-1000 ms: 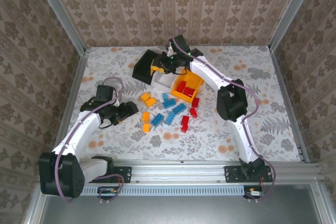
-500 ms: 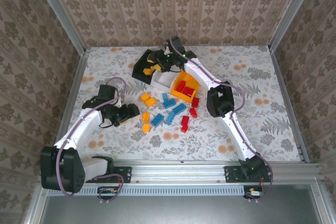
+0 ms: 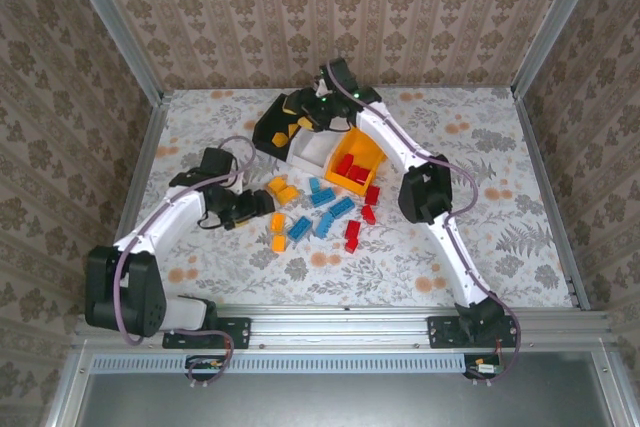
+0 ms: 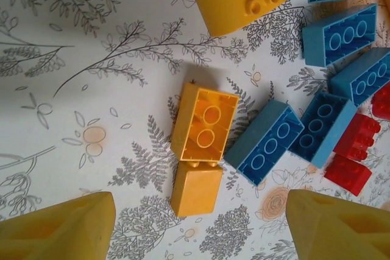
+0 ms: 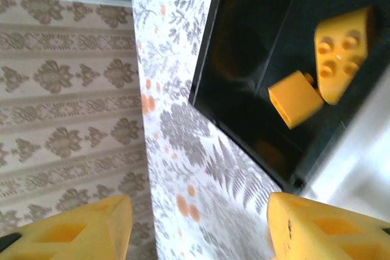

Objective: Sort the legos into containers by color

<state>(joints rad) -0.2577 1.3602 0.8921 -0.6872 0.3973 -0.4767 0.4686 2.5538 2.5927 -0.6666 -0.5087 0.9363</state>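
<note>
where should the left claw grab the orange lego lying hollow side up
Come straight down and pinch the long side walls of the upturned orange lego, near its free end. The other end butts a second orange lego, and a blue lego crowds that end's right corner. The open left claw lines up across those walls.

Three bins in a row: one black bin (image 3: 266,133), one white bin (image 3: 322,151), one orange-yellow bin (image 3: 378,155). On the table (image 3: 480,207) lie four orange-yellow bricks (image 3: 277,221), five blue bricks (image 3: 341,207) and four red bricks (image 3: 352,230). The black bin holds two more orange-yellow bricks. The orange-yellow bin holds at least two red, exact number unclear.
</note>
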